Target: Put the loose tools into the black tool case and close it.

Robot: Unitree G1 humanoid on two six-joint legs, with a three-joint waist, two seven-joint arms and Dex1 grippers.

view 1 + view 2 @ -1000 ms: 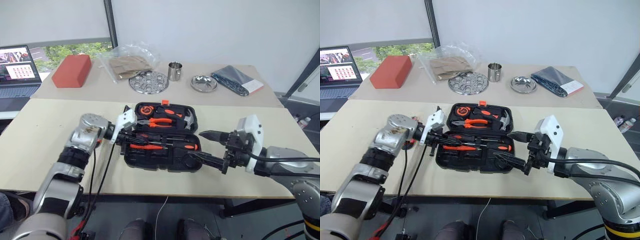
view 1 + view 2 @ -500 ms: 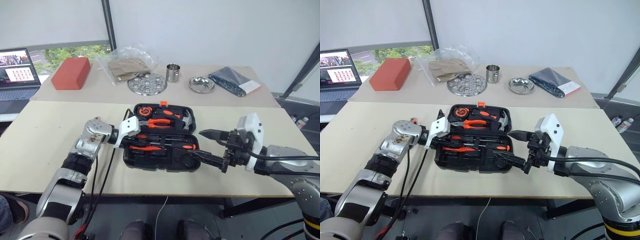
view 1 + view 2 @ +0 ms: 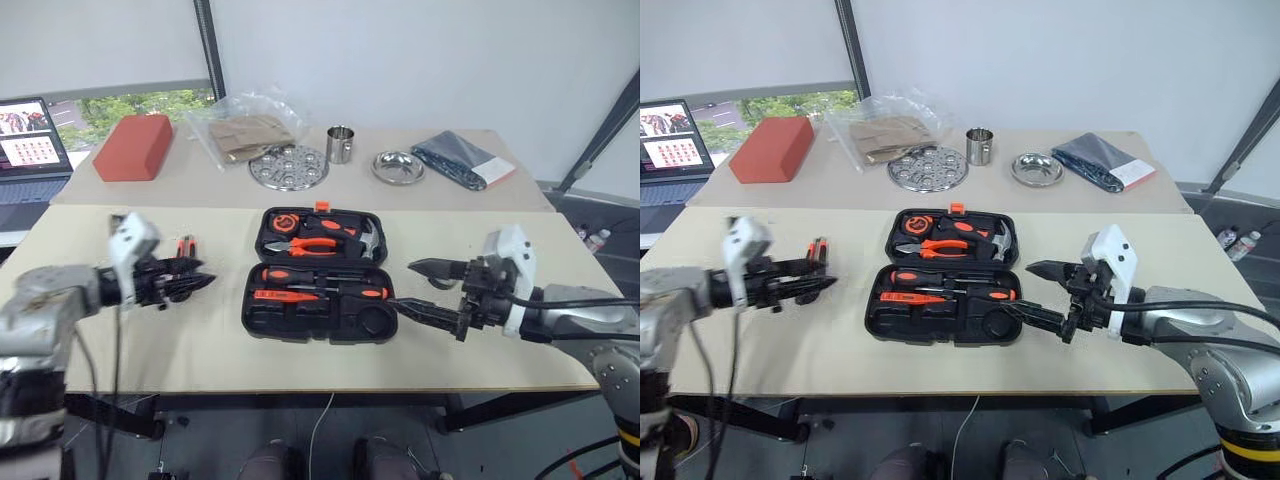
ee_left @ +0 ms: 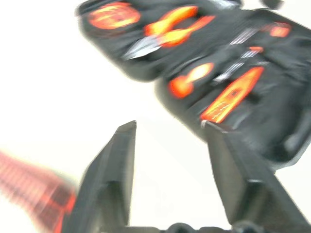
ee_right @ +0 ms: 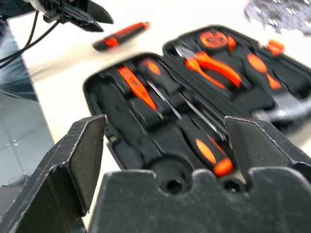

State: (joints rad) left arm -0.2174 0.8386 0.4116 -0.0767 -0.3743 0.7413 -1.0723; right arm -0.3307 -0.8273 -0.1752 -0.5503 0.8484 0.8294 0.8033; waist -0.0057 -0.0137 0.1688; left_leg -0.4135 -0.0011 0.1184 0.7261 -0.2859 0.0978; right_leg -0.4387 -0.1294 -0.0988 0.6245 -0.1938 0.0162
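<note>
The black tool case lies open in the middle of the near table. Its near half holds two orange-and-black screwdrivers and a slim orange tool. The far half holds pliers and a hammer. An orange-black utility knife lies loose on the table left of the case and appears again as the knife in the right wrist view. My left gripper hovers near the knife, open and empty, left of the case. My right gripper stands wide open at the case's right edge, holding nothing.
On the far table stand a red-orange block, a clear plastic bag, a perforated steel plate, a steel cup, a steel bowl and a dark pouch; a laptop stands off the table at the far left.
My left gripper has pulled away from the case's left edge, swung out to the left and opened. The right arm has stayed put.
</note>
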